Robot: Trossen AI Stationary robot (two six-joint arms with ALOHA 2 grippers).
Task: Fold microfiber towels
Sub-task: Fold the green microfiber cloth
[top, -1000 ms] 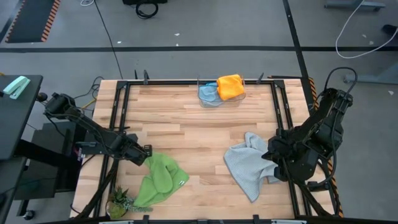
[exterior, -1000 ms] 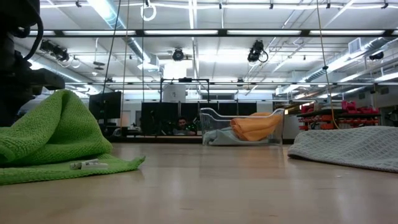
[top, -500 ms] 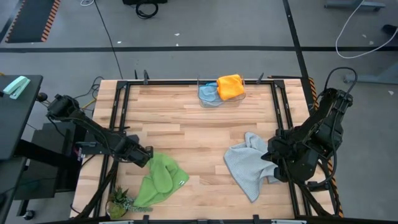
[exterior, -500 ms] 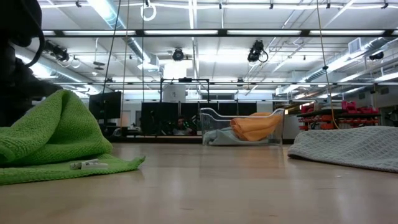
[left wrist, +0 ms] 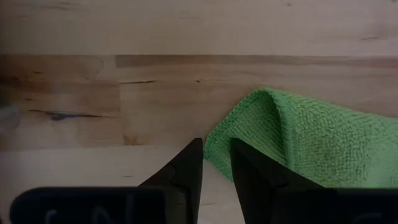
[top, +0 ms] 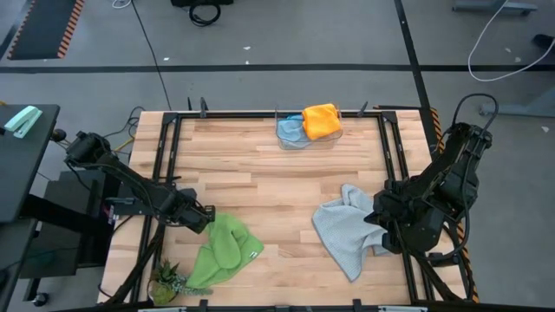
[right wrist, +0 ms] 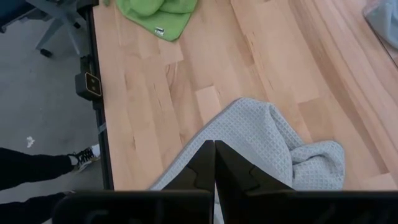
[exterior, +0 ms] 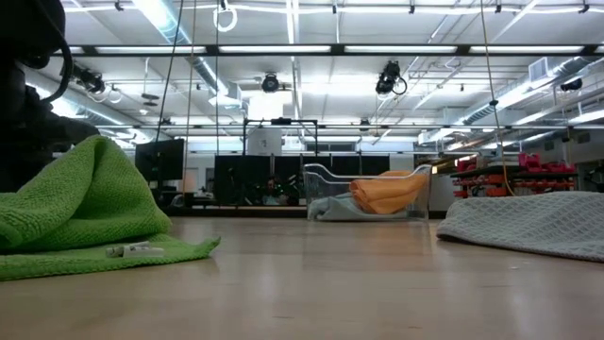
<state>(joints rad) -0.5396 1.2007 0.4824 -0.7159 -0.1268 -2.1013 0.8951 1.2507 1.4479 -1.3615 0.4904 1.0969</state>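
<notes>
Step in hand: judged, the left arm is lining up on the green towel (top: 222, 251) to take an edge for a fold.
Left tool (left wrist: 216, 163): low over the counter (top: 260, 173) at the towel's near corner; fingers a narrow gap apart, nothing between them, the hemmed edge just ahead of the tips.
Key relation: the towel lies just beyond and to one side of the left tool's fingertips, its bunched length running away from the tool toward the counter's front edge; the left arm is by far the nearer.
Right tool (right wrist: 214, 163): fingers closed together, holding nothing, above the crumpled grey towel (top: 347, 232) at the counter's right side.
Other towels: yellow-orange towel (top: 322, 120) and light blue towel (top: 290, 129) sit in a clear bin (top: 289, 142) at the counter's far edge, well apart from both arms.
Risk, judged: a narrow gap may catch only the hem.
</notes>
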